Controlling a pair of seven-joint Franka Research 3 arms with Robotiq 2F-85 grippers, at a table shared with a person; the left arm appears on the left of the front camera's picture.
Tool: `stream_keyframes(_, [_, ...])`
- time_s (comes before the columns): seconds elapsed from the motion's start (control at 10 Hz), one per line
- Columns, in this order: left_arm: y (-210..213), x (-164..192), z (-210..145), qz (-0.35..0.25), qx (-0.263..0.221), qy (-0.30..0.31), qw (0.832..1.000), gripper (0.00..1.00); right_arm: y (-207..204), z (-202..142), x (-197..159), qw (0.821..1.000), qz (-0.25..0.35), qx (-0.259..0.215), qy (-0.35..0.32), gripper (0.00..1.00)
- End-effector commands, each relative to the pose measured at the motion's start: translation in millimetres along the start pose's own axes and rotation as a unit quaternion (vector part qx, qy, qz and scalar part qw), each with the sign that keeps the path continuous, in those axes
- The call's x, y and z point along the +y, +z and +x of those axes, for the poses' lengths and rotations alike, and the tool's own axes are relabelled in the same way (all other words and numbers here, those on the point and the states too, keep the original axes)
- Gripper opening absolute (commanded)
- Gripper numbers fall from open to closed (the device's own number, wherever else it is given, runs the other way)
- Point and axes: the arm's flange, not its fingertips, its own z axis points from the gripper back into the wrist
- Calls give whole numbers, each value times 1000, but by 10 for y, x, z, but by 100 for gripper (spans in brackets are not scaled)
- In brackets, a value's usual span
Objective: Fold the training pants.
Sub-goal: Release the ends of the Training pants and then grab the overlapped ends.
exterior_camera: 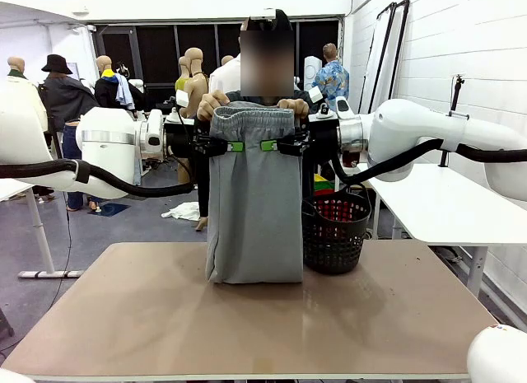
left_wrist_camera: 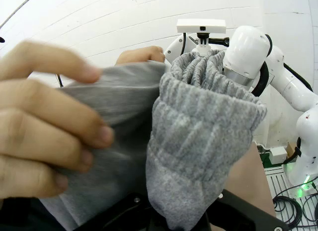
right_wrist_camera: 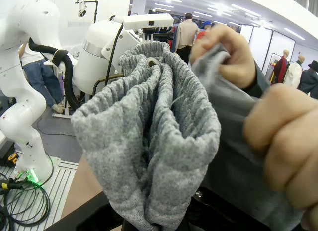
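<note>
Above counter (exterior_camera: 247,325) centre, the training pants (exterior_camera: 254,210) hang upright as one narrow grey panel, waistband at 12 o'clock, lower end resting on the counter top. Robot's L hand (exterior_camera: 236,146) comes in from 9 o'clock and R hand (exterior_camera: 268,145) from 3 o'clock; both are clamped tight on the cloth just below the waistband, green pads side by side near mid-front. Both wrist views show bunched ribbed elastic just above the fingers, so the grip is on gathered fabric below the waistband. Person at far side pinches the smooth cloth behind the waistband w/ both hands, one (exterior_camera: 212,105) at approx. 11 o'clock of the pants, the other (exterior_camera: 295,108) at 1 o'clock. Black mesh basket (exterior_camera: 334,231) stands on the counter just beside the pants at 3 o'clock, looks to be touching them. Progress, my read: early to mid. Legs seem brought together lengthwise, since the panel is about one leg wide, but can't tell if the bottom is already doubled over or merely slumped. Left to do, prob.: lay the pants flat, fold crosswise, let go.
</note>
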Motion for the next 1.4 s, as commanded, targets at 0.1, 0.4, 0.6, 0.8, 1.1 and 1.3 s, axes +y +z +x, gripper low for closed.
stream_keyframes(0.1, [9,-28,37,4,1,-2,1000,0,-15,23,23,1000,-1,0,7,0])
stream_keyframes(0.4, [9,-28,37,4,1,-2,1000,0,-15,23,23,1000,-1,0,7,0])
stream_keyframes(0.6, [9,-28,37,4,1,-2,1000,0,-15,23,23,1000,-1,0,7,0])
stream_keyframes(0.8, [9,-28,37,4,1,-2,1000,0,-15,23,23,1000,-1,0,7,0])
stream_keyframes(1.1, [9,-28,37,4,1,-2,1000,0,-15,23,23,1000,-1,0,7,0])
stream_keyframes(1.3, [9,-28,37,4,1,-2,1000,0,-15,23,23,1000,-1,0,7,0])
